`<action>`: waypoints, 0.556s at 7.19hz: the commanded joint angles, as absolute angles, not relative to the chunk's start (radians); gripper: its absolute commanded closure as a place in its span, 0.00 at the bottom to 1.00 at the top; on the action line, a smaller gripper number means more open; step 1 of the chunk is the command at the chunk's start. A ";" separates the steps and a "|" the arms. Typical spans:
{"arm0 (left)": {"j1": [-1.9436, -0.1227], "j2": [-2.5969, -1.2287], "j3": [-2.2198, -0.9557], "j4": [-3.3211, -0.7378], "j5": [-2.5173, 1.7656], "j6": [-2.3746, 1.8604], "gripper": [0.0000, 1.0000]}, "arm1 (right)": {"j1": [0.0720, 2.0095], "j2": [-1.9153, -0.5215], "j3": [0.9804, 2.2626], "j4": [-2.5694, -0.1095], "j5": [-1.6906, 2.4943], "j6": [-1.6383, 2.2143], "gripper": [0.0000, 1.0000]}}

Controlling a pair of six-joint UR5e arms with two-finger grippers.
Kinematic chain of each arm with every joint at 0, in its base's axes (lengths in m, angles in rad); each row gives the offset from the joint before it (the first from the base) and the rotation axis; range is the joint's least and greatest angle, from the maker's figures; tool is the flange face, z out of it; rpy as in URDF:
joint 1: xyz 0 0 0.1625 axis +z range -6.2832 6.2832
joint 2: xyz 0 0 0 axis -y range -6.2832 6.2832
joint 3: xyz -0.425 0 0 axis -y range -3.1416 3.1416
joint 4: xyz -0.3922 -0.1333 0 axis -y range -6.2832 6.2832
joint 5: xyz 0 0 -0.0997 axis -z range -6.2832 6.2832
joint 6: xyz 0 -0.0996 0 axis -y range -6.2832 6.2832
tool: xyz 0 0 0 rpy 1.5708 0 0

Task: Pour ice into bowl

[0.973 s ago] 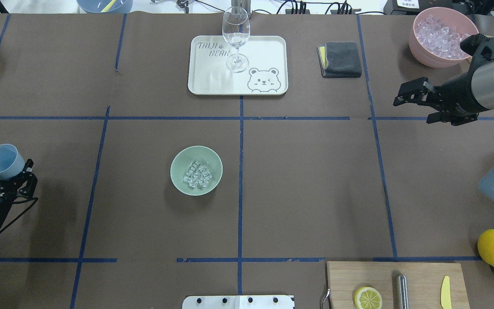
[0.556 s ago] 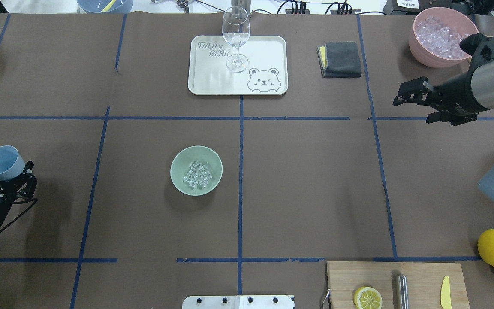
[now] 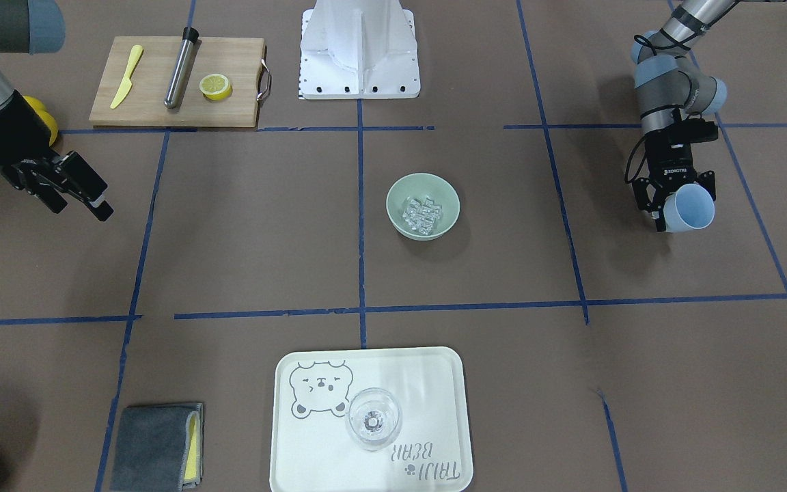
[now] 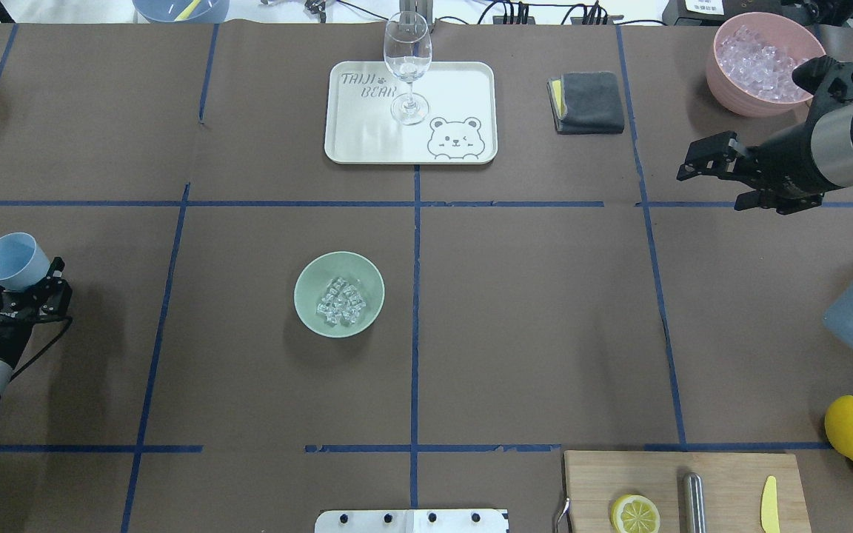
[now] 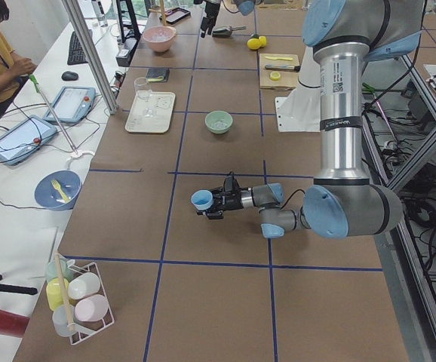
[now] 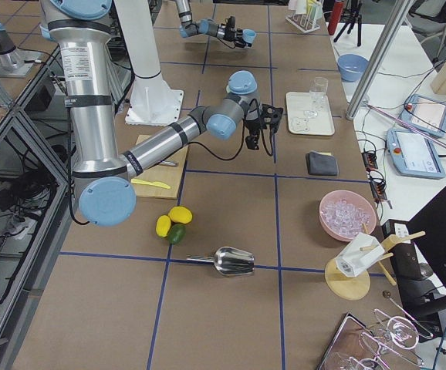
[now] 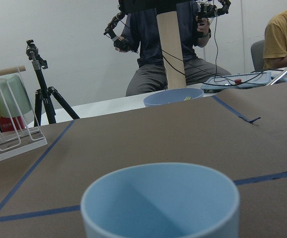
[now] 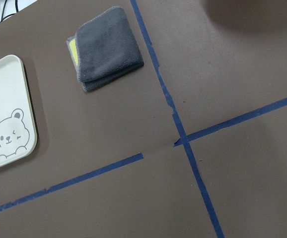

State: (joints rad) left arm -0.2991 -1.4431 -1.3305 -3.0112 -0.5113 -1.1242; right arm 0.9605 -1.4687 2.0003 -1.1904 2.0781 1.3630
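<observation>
Overhead camera sits high behind the robot's edge of the desk, looking forward and down, the middle of the top in frame. Front-facing one stares steeply down from the opposite edge, so the bowl [image 4: 309,289] and tray [image 4: 463,89] they share show turned end for end. Two side cameras, one high at each end, look along the desk; both catch that tray. Left wrist lens skims low across the top, blue cup [image 7: 183,203] rim right under it. Right wrist lens looks down, close, on the cloth [image 8: 108,47] and a tray corner.
</observation>
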 commanded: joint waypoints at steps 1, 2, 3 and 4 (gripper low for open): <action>-0.304 -1.453 -1.316 -3.010 -0.508 -1.147 1.00 | 0.962 -1.462 2.002 -1.192 2.079 1.364 0.00; -0.302 -1.474 -1.293 -3.010 -0.508 -1.146 1.00 | 0.960 -1.462 2.002 -1.190 2.079 1.362 0.00; -0.302 -1.482 -1.289 -3.008 -0.508 -1.147 1.00 | 0.960 -1.462 2.002 -1.190 2.079 1.364 0.00; -0.302 -1.483 -1.284 -3.008 -0.509 -1.147 1.00 | 0.960 -1.462 2.000 -1.190 2.079 1.364 0.00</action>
State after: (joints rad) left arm -0.3024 -1.4770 -1.2919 -3.0087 -0.5082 -1.1468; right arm 0.9606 -1.4622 2.0016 -1.1905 2.0785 1.3633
